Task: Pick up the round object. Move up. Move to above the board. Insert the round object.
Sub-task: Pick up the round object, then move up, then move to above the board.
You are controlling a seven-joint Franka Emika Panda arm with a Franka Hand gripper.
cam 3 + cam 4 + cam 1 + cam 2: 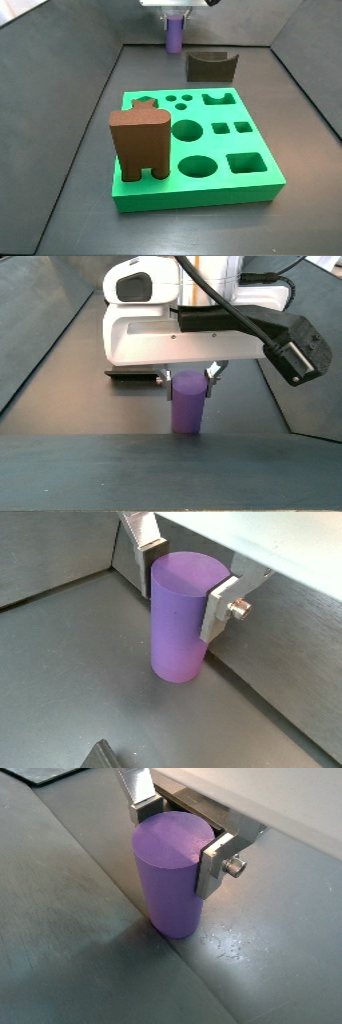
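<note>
Gripper [190,580] fingers, flat silver plates, sit on either side of the smooth purple cylinder peg [179,620] near its top in both wrist views, pressed against it [175,876]; the peg stands upright, base on the grey floor. No writing is legible. In a side view the arm reaches straight down behind the bright green square board with cut-out holes [195,150], the peg [174,36] vertical beyond it, beside a dark brown notched block [211,66]. A brown arch-legged block [139,143] stands on the board. Another side view shows the white gripper [191,373] pinching the peg's [189,404] top.
</note>
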